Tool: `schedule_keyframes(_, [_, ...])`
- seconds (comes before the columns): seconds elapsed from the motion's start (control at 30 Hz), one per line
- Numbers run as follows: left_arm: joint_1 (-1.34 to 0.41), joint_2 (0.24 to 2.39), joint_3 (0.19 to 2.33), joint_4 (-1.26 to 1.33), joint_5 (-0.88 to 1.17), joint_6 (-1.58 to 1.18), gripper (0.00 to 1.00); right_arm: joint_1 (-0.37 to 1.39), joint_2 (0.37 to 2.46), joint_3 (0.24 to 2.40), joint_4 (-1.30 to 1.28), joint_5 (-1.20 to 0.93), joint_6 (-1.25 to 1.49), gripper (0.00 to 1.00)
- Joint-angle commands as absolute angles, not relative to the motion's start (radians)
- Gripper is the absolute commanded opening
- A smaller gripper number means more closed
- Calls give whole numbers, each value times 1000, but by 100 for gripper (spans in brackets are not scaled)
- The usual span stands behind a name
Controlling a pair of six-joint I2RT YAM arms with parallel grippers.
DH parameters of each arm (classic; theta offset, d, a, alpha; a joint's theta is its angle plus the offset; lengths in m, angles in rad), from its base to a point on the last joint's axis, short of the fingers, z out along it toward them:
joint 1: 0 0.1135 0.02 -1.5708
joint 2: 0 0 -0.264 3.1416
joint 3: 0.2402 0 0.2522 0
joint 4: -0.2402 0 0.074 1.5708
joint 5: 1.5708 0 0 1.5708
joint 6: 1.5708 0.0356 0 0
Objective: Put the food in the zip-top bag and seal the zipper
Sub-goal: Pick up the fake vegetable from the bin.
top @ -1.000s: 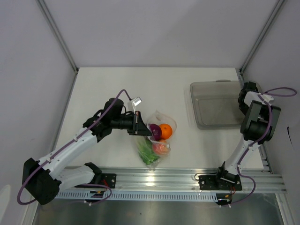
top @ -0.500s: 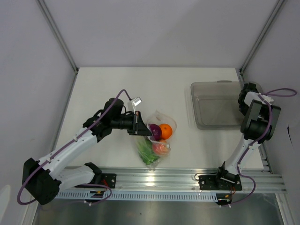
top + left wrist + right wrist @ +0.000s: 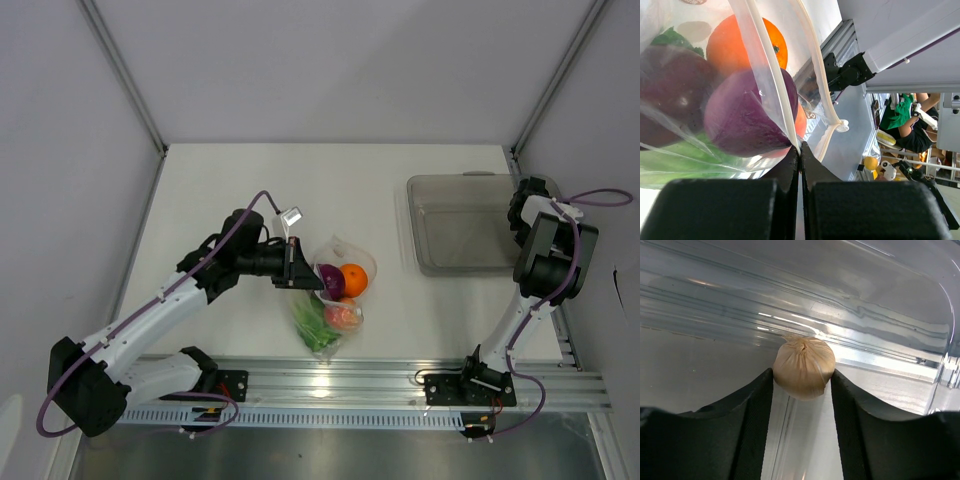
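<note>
Table [image 3: 220,180]: bag [image 3: 335,300] and tray [image 3: 450,182] sit well apart.
Tray: against your right edge.
Bag: mid-table, food [image 3: 352,279] inside.
Left gripper [image 3: 800,155]: pressed together on the bag's zipper [image 3: 771,80].
Right gripper [image 3: 802,385]: pinching the beige piece [image 3: 803,365] beside the tray wall.

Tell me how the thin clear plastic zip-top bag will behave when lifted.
Likely floppy: the thin clear zip-top bag creases where the left gripper pinches it. Probably sags around the round purple fruit and orange fruit. Its unsealed zipper strips might let them roll out.
</note>
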State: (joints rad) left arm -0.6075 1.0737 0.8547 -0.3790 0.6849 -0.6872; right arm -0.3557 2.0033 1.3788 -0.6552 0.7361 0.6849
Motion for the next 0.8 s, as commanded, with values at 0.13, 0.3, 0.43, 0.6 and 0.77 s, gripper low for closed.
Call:
schedule_keyframes(0.13, [-603, 1063, 887, -380, 698, -661, 1, -354, 1990, 1405, -661, 770, 700, 45])
schedule_keyframes(0.3, [-603, 1062, 884, -380, 698, -661, 1, -341, 1953, 1411, -669, 791, 689, 41])
schedule_keyframes(0.43, [-601, 1063, 880, -373, 698, -666, 1, -321, 1922, 1414, -669, 805, 676, 39])
schedule_keyframes(0.6, [-603, 1062, 876, -371, 698, -667, 1, -278, 1901, 1436, -693, 830, 673, 39])
schedule_keyframes(0.77, [-601, 1062, 877, -370, 699, -670, 1, -177, 1849, 1448, -709, 839, 649, 40])
